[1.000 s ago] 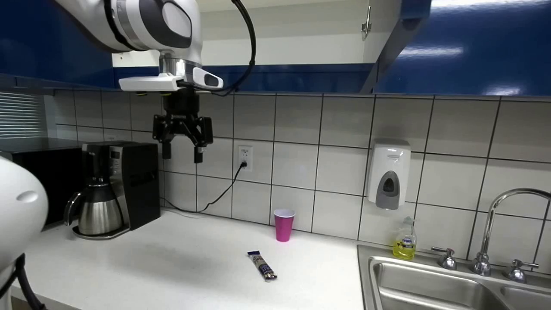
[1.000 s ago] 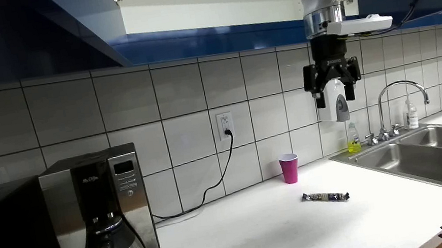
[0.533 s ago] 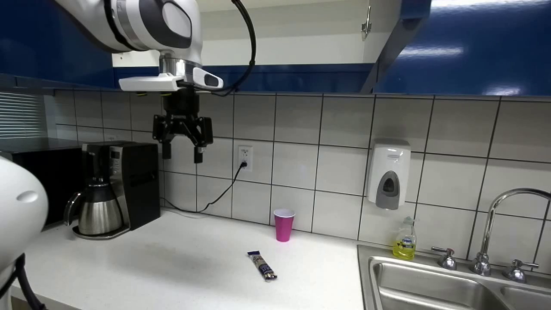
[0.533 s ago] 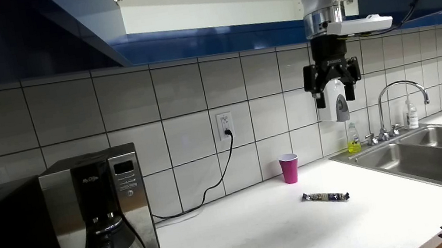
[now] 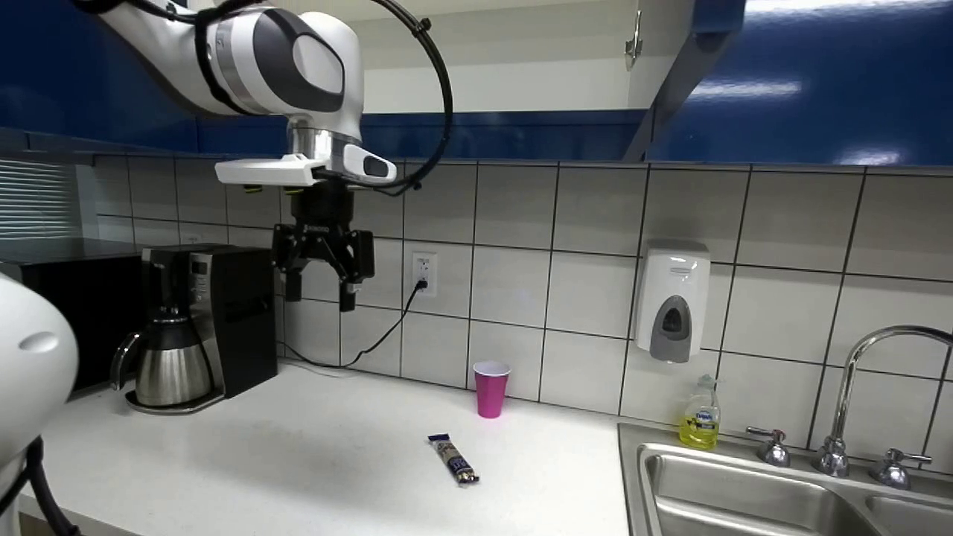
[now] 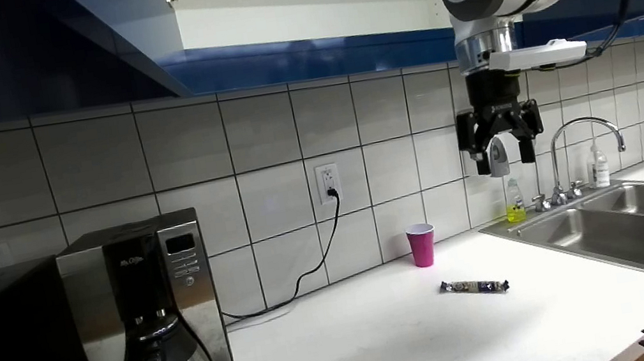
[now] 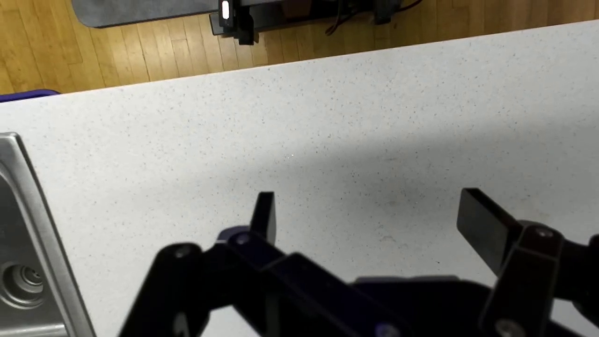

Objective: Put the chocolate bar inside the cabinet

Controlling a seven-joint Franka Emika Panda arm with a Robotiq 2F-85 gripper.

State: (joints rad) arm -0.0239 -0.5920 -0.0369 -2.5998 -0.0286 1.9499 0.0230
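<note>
Your gripper [image 5: 320, 295] hangs well above the counter [image 5: 298, 461], its fingers [image 7: 484, 229] spread wide with nothing between them. The chocolate bar [image 5: 453, 459] lies flat on that counter, off to one side (the wrist view misses it, so steer by the exterior views). The reach seems to come next: move over it, then rotate until the fingers would close across its narrow width, and descend low, because it looks thin. Beyond it in both exterior views stands the pink cup [image 5: 491, 391]; avoid brushing that. Overhead, the cabinet [image 5: 506, 134] stands open for later.
</note>
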